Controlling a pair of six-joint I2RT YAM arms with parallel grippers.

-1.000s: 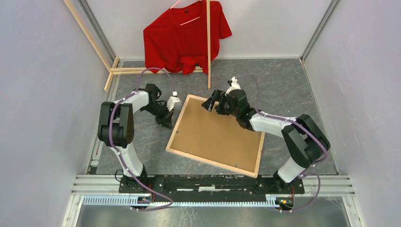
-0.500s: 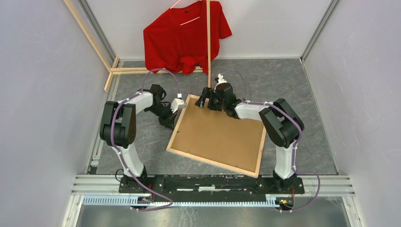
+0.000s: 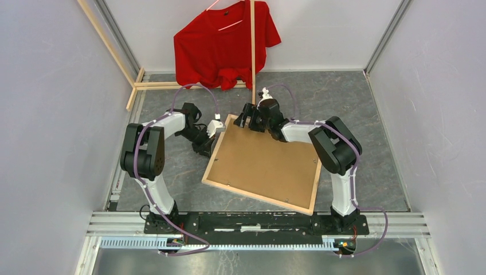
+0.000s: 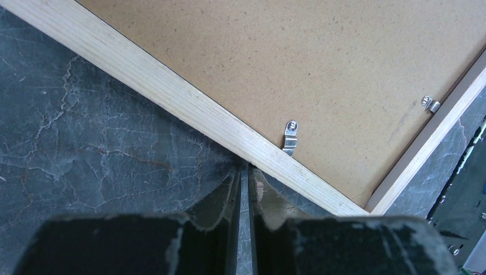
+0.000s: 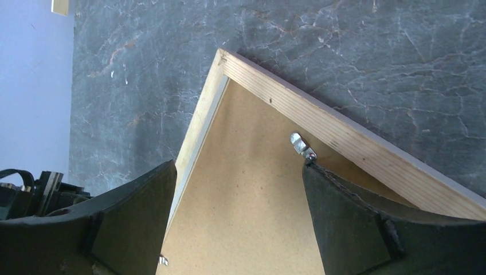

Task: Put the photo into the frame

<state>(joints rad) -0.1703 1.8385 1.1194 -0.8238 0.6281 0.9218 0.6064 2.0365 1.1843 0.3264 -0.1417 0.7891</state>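
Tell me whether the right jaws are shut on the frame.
No, the right gripper has its jaws wide apart over the frame, clamping nothing.

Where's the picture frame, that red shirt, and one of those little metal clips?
frame (image 3: 258,198): overhead view, on its near wooden rail.
red shirt (image 3: 220,46): overhead view, on the chest.
metal clip (image 4: 290,137): left wrist view, on its bent tab.
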